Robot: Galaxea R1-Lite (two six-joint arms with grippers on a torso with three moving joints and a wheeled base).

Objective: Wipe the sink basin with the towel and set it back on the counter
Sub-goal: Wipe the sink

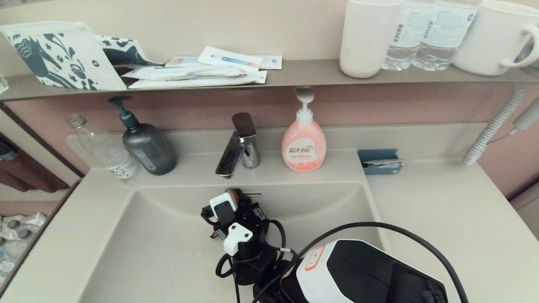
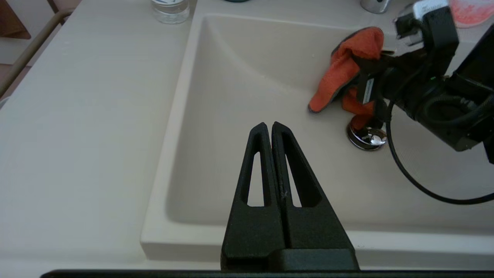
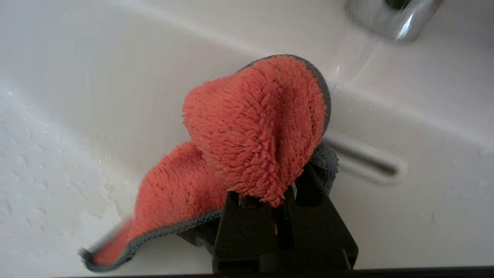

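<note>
My right gripper (image 1: pixel 234 198) is down in the beige sink basin (image 1: pixel 160 244), just below the overflow slot (image 3: pixel 370 162) on the back wall. It is shut on the red-orange towel (image 3: pixel 254 123), whose grey-edged flap hangs toward the basin floor. In the left wrist view the towel (image 2: pixel 343 73) hangs above the chrome drain plug (image 2: pixel 366 136). My left gripper (image 2: pixel 269 125) is shut and empty, held over the basin's (image 2: pixel 247 88) near edge, apart from the towel; it does not show in the head view. The counter (image 1: pixel 442 219) lies flat to the right of the basin.
The faucet (image 1: pixel 238 145) stands behind the basin between a dark pump bottle (image 1: pixel 147 145) and a pink soap bottle (image 1: pixel 304 145). A clear bottle (image 1: pixel 107 153) stands at back left, a blue holder (image 1: pixel 380 161) at back right. The shelf (image 1: pixel 303 71) above carries cups, bottles and packets.
</note>
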